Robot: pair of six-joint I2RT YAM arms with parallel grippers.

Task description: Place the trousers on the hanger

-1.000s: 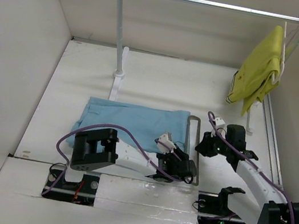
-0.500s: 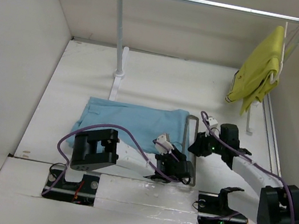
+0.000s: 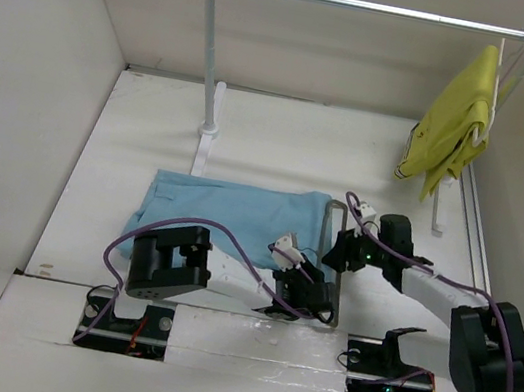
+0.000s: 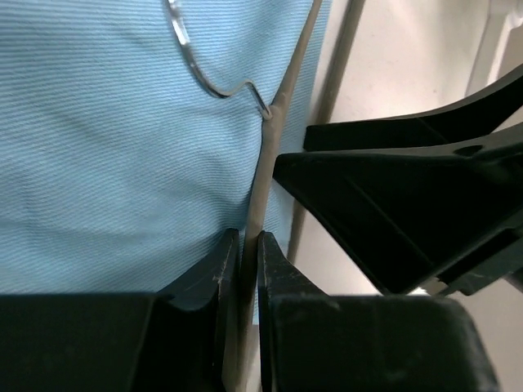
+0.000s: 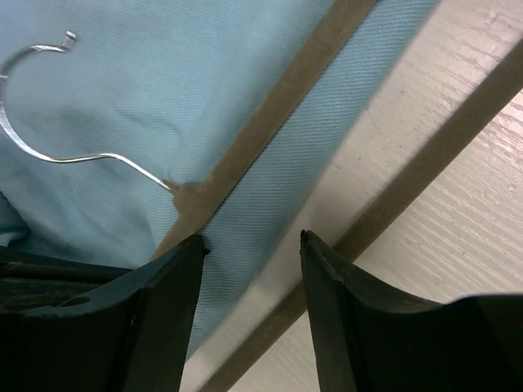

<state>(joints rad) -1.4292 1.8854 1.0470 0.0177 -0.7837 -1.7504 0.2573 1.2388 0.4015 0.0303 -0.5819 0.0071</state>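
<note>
Top view: the trousers (image 3: 224,212) lie flat on the table (image 3: 154,116), centre of frame, about 12 o'clock from the left arm's base. The hanger (image 3: 338,206) lies along their 3 o'clock edge, long axis running 12 to 6. The left gripper (image 3: 311,291) is at the hanger's 6 o'clock end and the right gripper (image 3: 341,256) sits just at 12 o'clock from it, over the same edge. The rail (image 3: 376,7) runs across the far side, with a yellow garment (image 3: 452,128) hung at its 3 o'clock end. Nothing is lifted yet.

Left wrist: the fingers are pinched together on the hanger bar (image 4: 278,122), which runs up to 12 o'clock from between the tips. The wire hook (image 4: 204,77) curls off toward 11 over blue cloth (image 4: 106,163). The black fingers at 3 o'clock are the right gripper's, close in.

Right wrist: the fingers are apart, holding nothing. One hanger bar (image 5: 270,122) crosses on top of the cloth from 1 to 7 and ends beside the finger at 7 o'clock. The other bar (image 5: 409,175) lies on bare table at 4 o'clock, off the cloth. The trouser edge runs between the two bars. I can't tell whether any cloth is threaded through yet.

My read on the step: early threading. The left arm anchors the hanger while the right lines up on the trouser edge.

The next move probably needs the right gripper to drop and pinch the cloth only, not the bar, then feed that edge through the hanger. The left arm would have to tilt the frame up to open a gap. The cloth is thin, so there's a risk of a shallow grab or of dragging the whole garment.
</note>
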